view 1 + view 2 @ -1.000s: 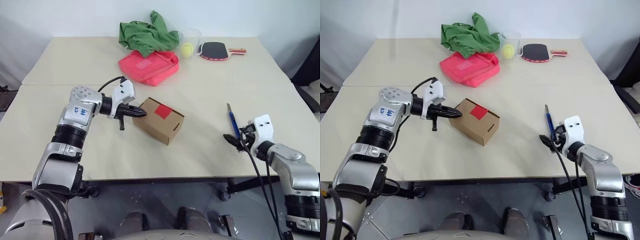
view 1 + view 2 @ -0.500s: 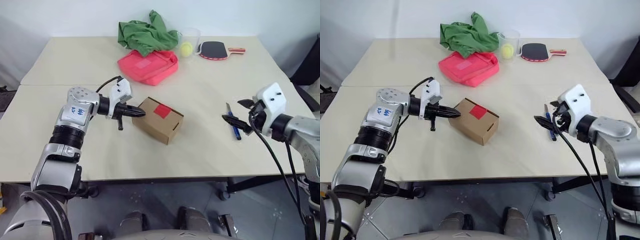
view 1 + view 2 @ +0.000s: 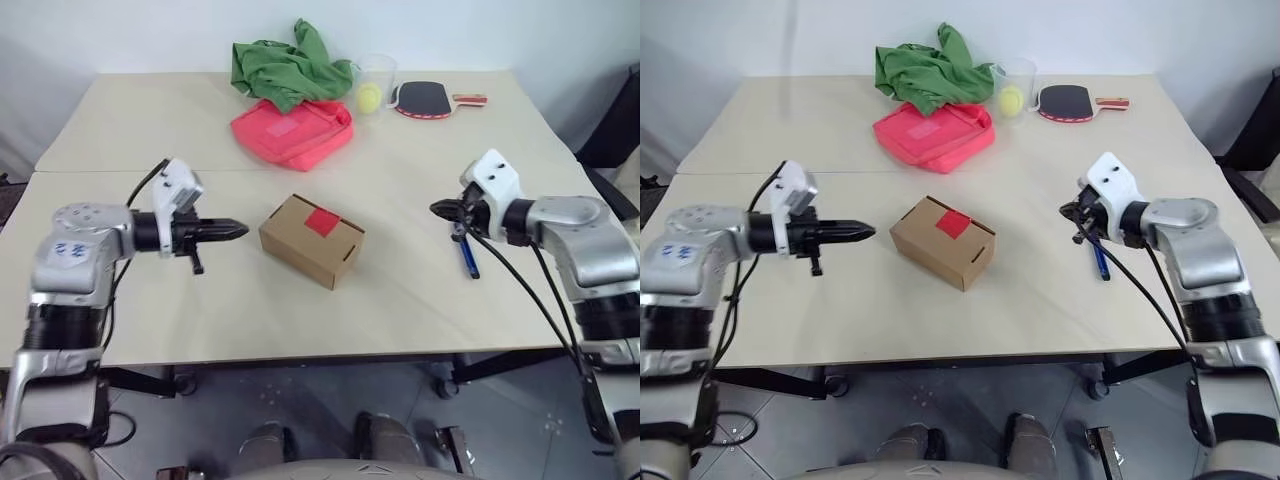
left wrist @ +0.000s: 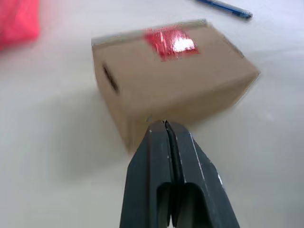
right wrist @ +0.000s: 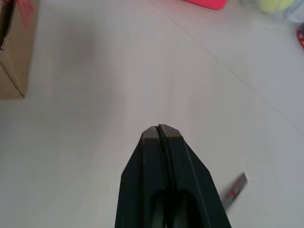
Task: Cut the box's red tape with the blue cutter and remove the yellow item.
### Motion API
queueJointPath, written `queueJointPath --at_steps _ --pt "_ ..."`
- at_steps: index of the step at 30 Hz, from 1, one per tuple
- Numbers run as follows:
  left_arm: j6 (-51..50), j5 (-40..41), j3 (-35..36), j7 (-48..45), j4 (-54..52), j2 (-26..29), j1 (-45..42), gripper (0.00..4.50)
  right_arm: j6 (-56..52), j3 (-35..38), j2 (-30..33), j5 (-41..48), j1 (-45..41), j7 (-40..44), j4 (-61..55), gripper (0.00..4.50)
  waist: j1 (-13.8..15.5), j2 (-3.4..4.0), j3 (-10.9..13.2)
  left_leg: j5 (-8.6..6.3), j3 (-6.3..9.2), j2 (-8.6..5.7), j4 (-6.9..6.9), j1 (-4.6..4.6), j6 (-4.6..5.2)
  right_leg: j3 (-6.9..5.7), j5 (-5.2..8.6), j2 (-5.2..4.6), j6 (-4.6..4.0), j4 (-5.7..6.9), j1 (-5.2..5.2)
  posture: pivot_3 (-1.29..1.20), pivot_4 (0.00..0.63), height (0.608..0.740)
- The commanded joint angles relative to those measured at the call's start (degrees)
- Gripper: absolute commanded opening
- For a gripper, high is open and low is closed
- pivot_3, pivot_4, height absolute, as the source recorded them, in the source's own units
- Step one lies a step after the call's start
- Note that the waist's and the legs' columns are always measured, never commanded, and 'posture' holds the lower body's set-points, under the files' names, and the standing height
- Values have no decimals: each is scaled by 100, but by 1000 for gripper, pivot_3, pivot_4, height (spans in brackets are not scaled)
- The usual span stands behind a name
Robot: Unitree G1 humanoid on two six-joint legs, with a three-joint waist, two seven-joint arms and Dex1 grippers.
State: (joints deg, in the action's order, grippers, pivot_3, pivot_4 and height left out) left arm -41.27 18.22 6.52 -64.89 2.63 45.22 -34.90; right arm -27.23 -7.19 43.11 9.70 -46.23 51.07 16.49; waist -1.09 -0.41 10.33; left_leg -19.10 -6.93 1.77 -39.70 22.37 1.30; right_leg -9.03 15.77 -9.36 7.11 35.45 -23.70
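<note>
Tabletops of pale beige are filling the middle of the scene, two of them butted together along a seam running behind the box; a plain white wall is standing behind them and a grey floor is showing below the near edge.

Taking the box as the landmark: it is sitting closed near the middle of the near table, turned at an angle, with the red tape lying on its top face; behind it a pink-red pouch is lying across the seam, and a crumpled green cloth is lying just behind the pouch; behind and to the right of the box a clear cup is standing with a yellow-green ball at it, and a red-and-black paddle is lying beside the cup; the blue cutter is lying flat on the table well to the right of the box.

Left of the box, the left gripper is hovering with its fingers pressed together on nothing, pointing at the box's end but apart from it; right of the box, the right gripper is hanging above the table with its fingers shut and empty, just over the far end of the cutter; bare tabletop is lying between each gripper and the box.
</note>
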Motion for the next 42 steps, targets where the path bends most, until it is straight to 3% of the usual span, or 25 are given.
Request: queueJointPath --at_steps 1,7,13,19,30,36,42 --pt "-649 432 323 201 -892 200 581 0 715 -200 -265 -314 -480 250 877 15 -40 0 1 0 3 -1 1 -1 0 2 0 -1 0 0 0 0 150 740" --pt "-884 705 465 834 -1487 -83 1166 0 1677 -463 -827 -742 -1078 489 2272 15 -49 1 1 0 7 1 2 -2 -1 2 0 -1 0 2 0 0 150 740" --pt "-704 622 251 1657 -1548 -732 1439 0 2486 -588 -1677 -1258 -1858 -20 3976 15 -84 2 2 1 11 2 5 -8 -2 5 0 0 -1 8 0 0 150 740" --pt "-334 540 -63 1833 -1117 -1054 1353 0 2482 -535 -2154 -1227 -1916 412 4088 15 -73 3 2 2 10 1 11 -8 -4 3 0 0 -1 7 1 0 150 740" --pt "749 121 -382 1881 206 -1248 541 0 861 -617 -1651 -957 -480 1584 696 15 -54 3 2 2 9 -3 7 -6 -5 -1 0 0 0 9 3 0 150 740" --pt "1200 -34 -512 1794 884 -1348 51 0 -252 -657 -1489 -683 250 1568 -1220 15 -47 3 2 1 7 -2 7 -7 -5 -2 0 1 -1 10 2 0 150 740" --pt "1585 -198 -597 1689 1522 -1423 -326 0 -1018 -779 -1614 -412 521 1314 -2309 15 -44 3 2 1 4 -4 6 -6 -5 -3 0 0 0 9 2 0 150 740"
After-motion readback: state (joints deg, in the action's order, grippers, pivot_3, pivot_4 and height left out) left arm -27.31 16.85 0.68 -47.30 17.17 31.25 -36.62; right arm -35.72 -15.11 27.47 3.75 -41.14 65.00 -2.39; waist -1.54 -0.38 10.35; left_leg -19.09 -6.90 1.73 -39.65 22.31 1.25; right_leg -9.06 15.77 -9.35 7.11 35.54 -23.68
